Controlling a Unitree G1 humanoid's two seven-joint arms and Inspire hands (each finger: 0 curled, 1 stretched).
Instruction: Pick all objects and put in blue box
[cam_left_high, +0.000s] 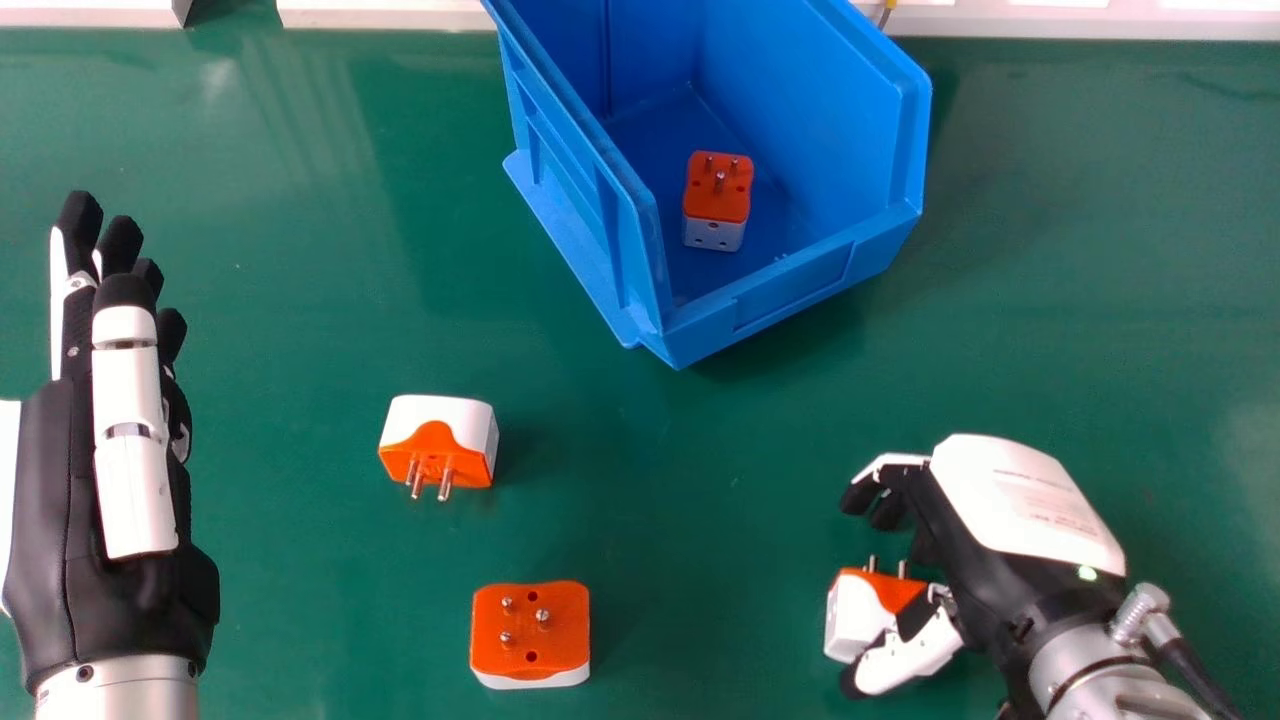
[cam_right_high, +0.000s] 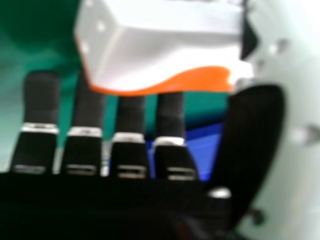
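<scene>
- Orange and white, metal pins jutting, a plug adapter (cam_left_high: 850, 615) sits between the thumb and fingers of your right hand (cam_left_high: 1020, 500) — half spread.
- Your thumb hides part of it; the right hand view crops its body.
- Your blue box (cam_left_high: 770, 300), far end cut off, holds another adapter (cam_left_high: 718, 195).
- Your left hand (cam_left_high: 135, 440) — fingers straight.

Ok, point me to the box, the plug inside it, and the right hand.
Box (cam_left_high: 792, 288): head view, on its low front wall.
Plug in box (cam_left_high: 715, 204): head view, on its orange pin face.
Right hand (cam_left_high: 1020, 498): head view, on the white cover on its back.
</scene>
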